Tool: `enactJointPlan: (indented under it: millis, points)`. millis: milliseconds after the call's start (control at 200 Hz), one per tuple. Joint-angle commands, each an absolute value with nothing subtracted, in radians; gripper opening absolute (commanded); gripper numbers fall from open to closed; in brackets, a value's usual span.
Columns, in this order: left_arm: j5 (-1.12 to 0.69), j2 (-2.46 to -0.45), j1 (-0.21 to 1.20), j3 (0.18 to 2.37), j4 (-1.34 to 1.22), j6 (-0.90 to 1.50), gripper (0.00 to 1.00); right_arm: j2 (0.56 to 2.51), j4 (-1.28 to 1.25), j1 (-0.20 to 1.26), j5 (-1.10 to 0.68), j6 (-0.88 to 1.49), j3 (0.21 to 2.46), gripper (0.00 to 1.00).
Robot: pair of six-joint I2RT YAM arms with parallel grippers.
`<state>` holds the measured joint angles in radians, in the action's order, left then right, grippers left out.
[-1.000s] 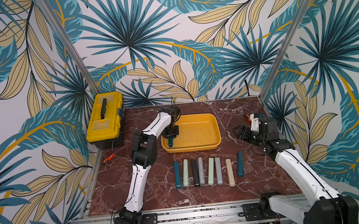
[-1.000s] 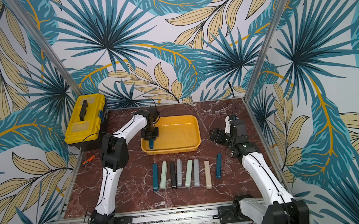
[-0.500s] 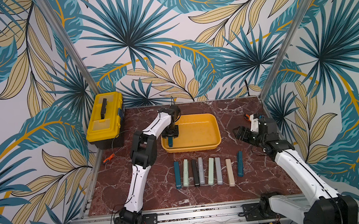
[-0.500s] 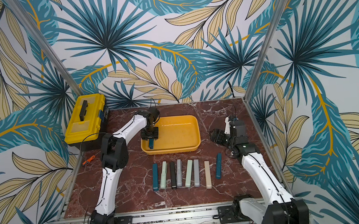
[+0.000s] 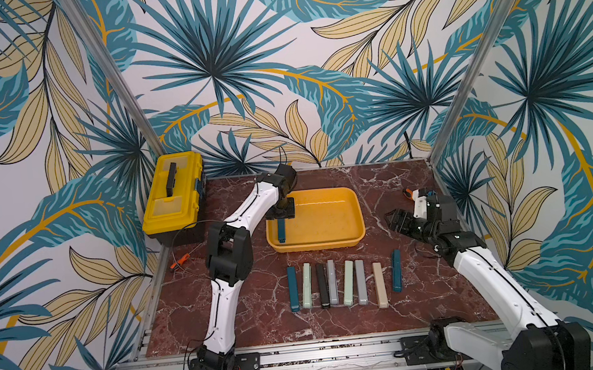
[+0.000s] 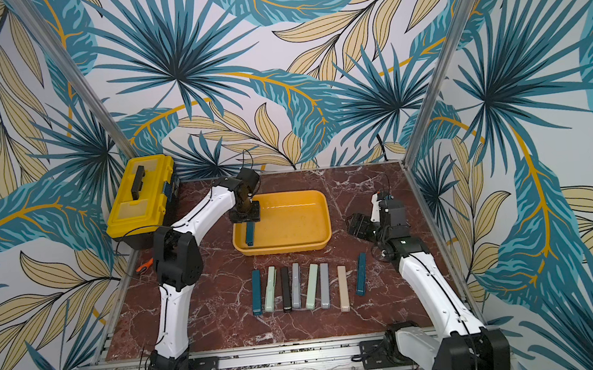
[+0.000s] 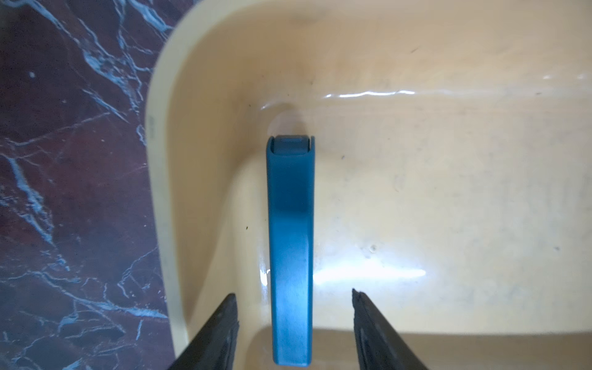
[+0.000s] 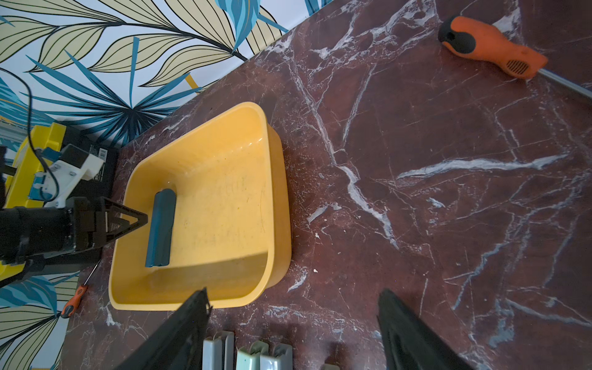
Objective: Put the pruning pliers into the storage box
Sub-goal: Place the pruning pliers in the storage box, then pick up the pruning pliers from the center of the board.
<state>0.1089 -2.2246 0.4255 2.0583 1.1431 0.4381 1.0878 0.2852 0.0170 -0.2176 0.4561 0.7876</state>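
Left fingers (image 7: 217,336) stood parted above the teal pliers (image 7: 290,240), gripping nothing. That piece lay flat on the floor of the storage box (image 7: 160,192), parallel to the wall on the left arm's side, one end close to a corner.

Risks from here:
- The fingers were already raised clear of the piece. Lowering them again could clip it and drag it or tip it onto the wall.
- The outer finger was near the box wall. A snag on the rim would slide the box across the smooth surface (image 5: 338,326) and shift the drop spot for later runs.
- Eight pliers (image 5: 332,281) remained in a row on the surface in front of the box. The six on the left-arm side were packed tight; I couldn't tell from a top view whether neighbours touched. With no room for a finger between them, a pick could nudge the next bar or pinch two.
- The beige bar (image 5: 380,284) and the far teal bar (image 5: 396,270) lay apart from the rest, so they look like safer first picks.
- Right fingers (image 8: 179,336) were wide open and empty, over bare surface beside the box. If both arms go for the box together, they could collide.
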Motion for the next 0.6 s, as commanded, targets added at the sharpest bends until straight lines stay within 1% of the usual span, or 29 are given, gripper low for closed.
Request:
enactJointPlan:
  millis: [0, 180, 285, 596]
  points:
    - [0.126, -2.142, 0.445, 2.077, 1.179, 0.439, 0.59, 1.076, 0.285, 0.022, -0.216, 0.448, 0.776, 0.84]
    - [0.174, -2.049, 0.471, 2.079, 1.282, 0.46, 0.59, 1.076, 0.279, 0.023, -0.235, 0.454, 0.786, 0.84]
    - [0.196, -1.969, 0.491, 2.024, 1.307, 0.489, 0.59, 1.078, 0.292, 0.022, -0.24, 0.448, 0.803, 0.84]
    - [0.205, -1.7, 0.583, 1.639, 1.271, 0.625, 0.59, 1.097, 0.279, 0.023, -0.273, 0.46, 0.826, 0.84]
